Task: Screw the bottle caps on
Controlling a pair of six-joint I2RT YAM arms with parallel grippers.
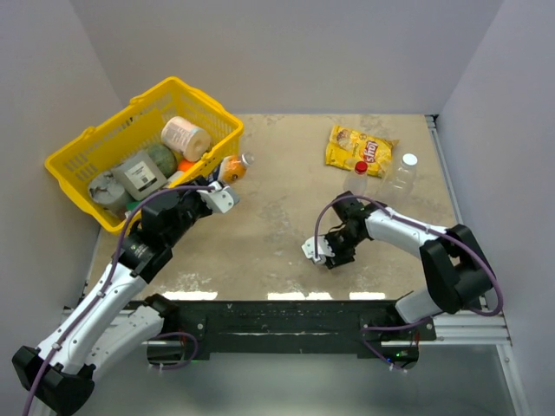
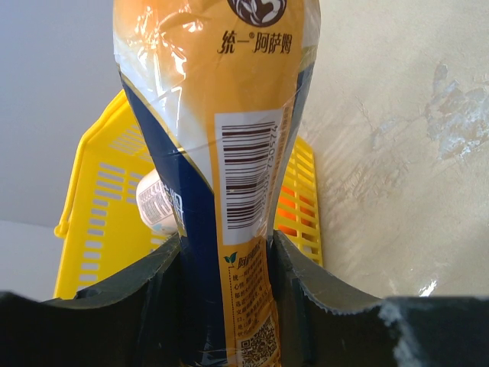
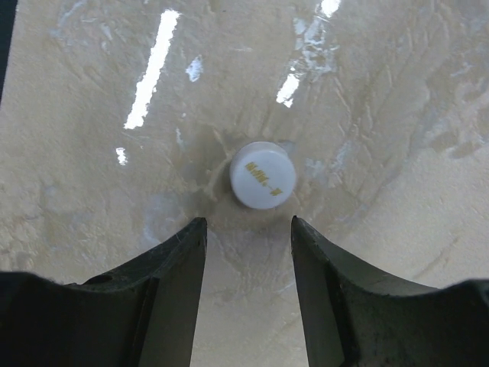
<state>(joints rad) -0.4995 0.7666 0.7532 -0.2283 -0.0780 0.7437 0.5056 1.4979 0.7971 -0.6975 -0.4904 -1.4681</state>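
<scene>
Cap (image 3: 262, 175), seemingly untouched, before right tool (image 3: 248, 222)

Clamped in left claw (image 2: 225, 243): orange-labelled bottle (image 2: 221, 92), barcode toward lens; behind, yellow basket (image 2: 99, 199); at right, counter (image 2: 397, 153).

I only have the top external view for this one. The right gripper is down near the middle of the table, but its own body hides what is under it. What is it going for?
Observer: A white cap lies flat on the table, just beyond the tips of the open right gripper. It is lined up with the gap but not yet inside it.
Operator: And on the left, is that orange bottle truly gripped or just resting against the gripper?
Observer: Gripped. The left wrist view shows the left gripper shut on the orange bottle, clamping its label from both sides just below the barcode.
</scene>
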